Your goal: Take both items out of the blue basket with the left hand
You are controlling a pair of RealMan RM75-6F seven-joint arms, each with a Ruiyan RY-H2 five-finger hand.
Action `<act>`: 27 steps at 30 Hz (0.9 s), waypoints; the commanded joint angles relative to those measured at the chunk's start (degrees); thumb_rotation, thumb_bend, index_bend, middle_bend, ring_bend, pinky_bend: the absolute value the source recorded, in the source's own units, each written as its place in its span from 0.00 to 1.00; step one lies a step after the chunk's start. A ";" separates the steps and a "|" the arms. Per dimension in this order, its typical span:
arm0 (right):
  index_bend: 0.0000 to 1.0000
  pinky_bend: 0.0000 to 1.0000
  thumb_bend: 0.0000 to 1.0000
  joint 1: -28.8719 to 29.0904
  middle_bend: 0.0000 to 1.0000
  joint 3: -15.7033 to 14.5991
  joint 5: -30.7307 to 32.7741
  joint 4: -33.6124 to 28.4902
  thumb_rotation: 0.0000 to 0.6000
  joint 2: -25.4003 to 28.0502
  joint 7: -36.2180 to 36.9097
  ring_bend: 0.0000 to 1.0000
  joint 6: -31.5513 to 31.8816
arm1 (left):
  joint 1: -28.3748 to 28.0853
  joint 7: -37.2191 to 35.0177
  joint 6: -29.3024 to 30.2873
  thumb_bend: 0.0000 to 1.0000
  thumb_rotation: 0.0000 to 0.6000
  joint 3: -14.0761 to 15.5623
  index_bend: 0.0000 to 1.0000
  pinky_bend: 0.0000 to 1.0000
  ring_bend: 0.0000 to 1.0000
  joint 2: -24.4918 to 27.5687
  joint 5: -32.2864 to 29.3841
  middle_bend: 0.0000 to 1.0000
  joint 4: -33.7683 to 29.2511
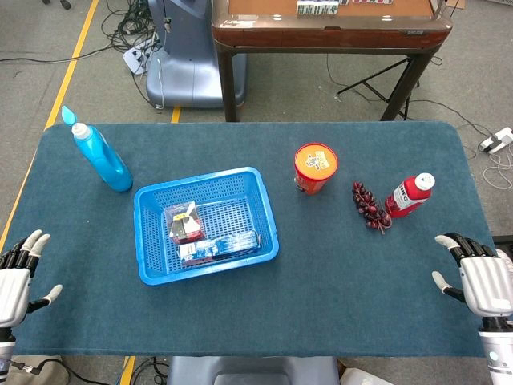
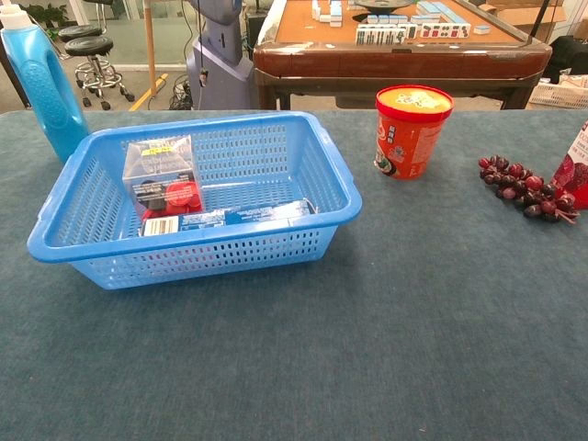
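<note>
The blue basket sits left of the table's middle. Inside it lie two items: a clear box with red contents and a flat blue packet along the near wall. My left hand hovers at the table's near left edge, fingers apart, holding nothing, well left of the basket. At the near right edge my right hand is likewise spread and holds nothing. Neither hand shows in the chest view.
A blue detergent bottle stands behind the basket to the left. An orange cup, a bunch of dark grapes and a red bottle lie to the right. A wooden table stands beyond.
</note>
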 commanded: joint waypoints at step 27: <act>0.26 0.38 0.21 0.30 0.26 0.51 -2.02 -0.50 1.00 0.65 0.89 0.27 1.37 | -6.45 -6.82 -4.58 0.22 1.00 -1.18 0.10 0.17 0.11 6.43 7.31 0.08 -5.09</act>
